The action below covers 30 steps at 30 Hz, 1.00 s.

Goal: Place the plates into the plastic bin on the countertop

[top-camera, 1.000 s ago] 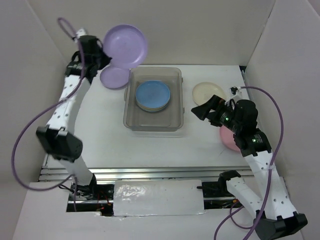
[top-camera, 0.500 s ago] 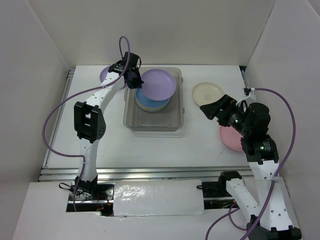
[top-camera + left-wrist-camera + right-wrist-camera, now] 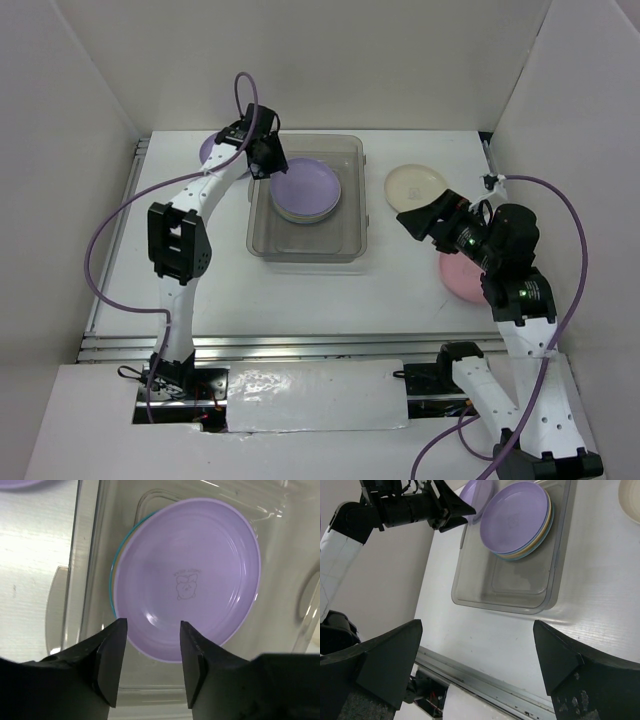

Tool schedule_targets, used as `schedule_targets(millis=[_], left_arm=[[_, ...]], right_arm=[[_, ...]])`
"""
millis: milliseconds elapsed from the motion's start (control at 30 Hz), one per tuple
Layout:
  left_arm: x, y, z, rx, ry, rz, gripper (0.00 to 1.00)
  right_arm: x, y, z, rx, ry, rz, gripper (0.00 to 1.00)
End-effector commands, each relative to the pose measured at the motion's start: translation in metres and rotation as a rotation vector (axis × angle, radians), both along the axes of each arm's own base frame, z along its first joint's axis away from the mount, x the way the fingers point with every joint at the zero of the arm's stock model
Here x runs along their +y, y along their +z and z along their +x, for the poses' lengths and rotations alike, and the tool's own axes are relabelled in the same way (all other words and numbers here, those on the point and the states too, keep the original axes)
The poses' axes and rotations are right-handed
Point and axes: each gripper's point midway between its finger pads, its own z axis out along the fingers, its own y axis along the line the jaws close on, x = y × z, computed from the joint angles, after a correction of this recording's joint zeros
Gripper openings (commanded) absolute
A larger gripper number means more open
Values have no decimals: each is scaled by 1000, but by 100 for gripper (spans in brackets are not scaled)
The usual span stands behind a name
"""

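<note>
Now: lavender plate on the stack in the bin, both end effectors free

Left end effector (image 3: 150,666) hangs over the far-left part of the plastic bin (image 3: 305,258). Its fingers are parted to a moderate gap and I see nothing clamped between them. Straight below it, a lavender plate (image 3: 187,577) lies flat, face up, on top of a stack of other plates (image 3: 115,565). Only thin teal and pale rims of that stack show at its left side. The stack sits in the far half of the bin, and the near half shows bare floor.

Right end effector (image 3: 418,215) is spread wide and holds nothing. It hovers above the desk (image 3: 220,290) between the bin's right wall and the right edge.

Outside the bin:
- second lavender plate (image 3: 212,148), at the far-left corner of the desk, partly hidden by the left arm
- cream plate (image 3: 415,182), just right of the bin, toward the far edge
- pink plate (image 3: 458,282), near the right edge, partly covered by the right arm
</note>
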Motion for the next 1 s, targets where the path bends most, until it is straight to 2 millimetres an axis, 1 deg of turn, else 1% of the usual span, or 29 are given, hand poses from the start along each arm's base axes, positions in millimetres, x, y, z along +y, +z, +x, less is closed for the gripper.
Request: schedule_targets(millis=[0, 33, 67, 100, 133, 167, 200, 233, 267, 300, 333, 367, 400, 433, 467, 500, 533, 567, 600, 633, 667, 700, 733, 800, 833, 867, 900, 933, 967], left_arm=[[-3, 34, 6, -102, -6, -7, 66], [-5, 41, 4, -114, -12, -13, 71], [-4, 56, 3, -142, -9, -23, 84], [-1, 63, 2, -155, 0, -16, 92], [4, 84, -1, -194, 9, -14, 99], [12, 96, -4, -214, 32, -3, 99], [32, 104, -3, -236, 101, 30, 99], [47, 117, -11, -256, 156, 18, 99], [64, 118, -12, -262, 206, 19, 99], [96, 121, -6, -284, 288, 10, 99], [115, 104, -10, -248, 337, 11, 99], [131, 102, -9, -249, 396, -24, 99], [160, 95, -2, -241, 445, -58, 99], [172, 85, 1, -223, 478, -78, 99], [182, 62, 10, -179, 493, -77, 99], [203, 55, 17, -169, 530, -83, 99], [208, 57, 27, -177, 531, -94, 99], [213, 35, 38, -148, 528, -101, 99], [220, 28, 46, -161, 521, -114, 99], [224, 22, 52, -175, 506, -125, 99], [226, 26, 67, -246, 488, -161, 99], [240, 12, 67, -242, 511, -178, 99], [244, 8, 74, -261, 514, -205, 99], [255, 11, 88, -306, 519, -222, 99], [256, -3, 93, -291, 508, -208, 99], [256, -3, 98, -300, 497, -202, 99], [253, 0, 106, -315, 480, -193, 99], [252, -19, 109, -283, 475, -184, 99], [245, -26, 111, -269, 461, -181, 99]], right_arm=[[2, 6, 1, -31, 21, -5, 100], [1, 6, 1, -29, 18, -6, 100], [1, 8, 0, -35, 19, -5, 100], [1, 8, 1, -31, 18, -5, 100], [2, 9, 0, -34, 21, -5, 100], [2, 9, 0, -32, 20, -3, 100], [2, 10, 0, -37, 22, -4, 100], [2, 9, 0, -34, 24, -4, 100], [2, 8, 0, -35, 26, -5, 100], [3, 5, 1, -32, 28, -2, 100], [3, 5, 1, -34, 28, 0, 100], [5, 3, 1, -31, 37, 5, 100], [6, 1, 2, -29, 45, 12, 100], [7, 0, 3, -31, 49, 14, 100], [9, 0, 3, -32, 59, 19, 100], [12, 0, 3, -34, 74, 28, 100], [13, -2, 4, -29, 83, 30, 100], [15, -2, 4, -32, 93, 32, 100], [17, -1, 4, -41, 108, 33, 100], [18, -1, 5, -44, 117, 33, 100], [19, -3, 6, -48, 131, 17, 100], [20, -3, 7, -43, 143, 12, 100], [21, -5, 8, -36, 152, 8, 100], [24, -9, 8, -30, 176, 13, 100], [26, -10, 7, -29, 187, 18, 100], [27, -11, 7, -30, 192, 18, 100], [28, -13, 7, -32, 197, 17, 100], [27, -14, 8, -31, 192, 12, 100], [27, -16, 9, -28, 192, 7, 100]])
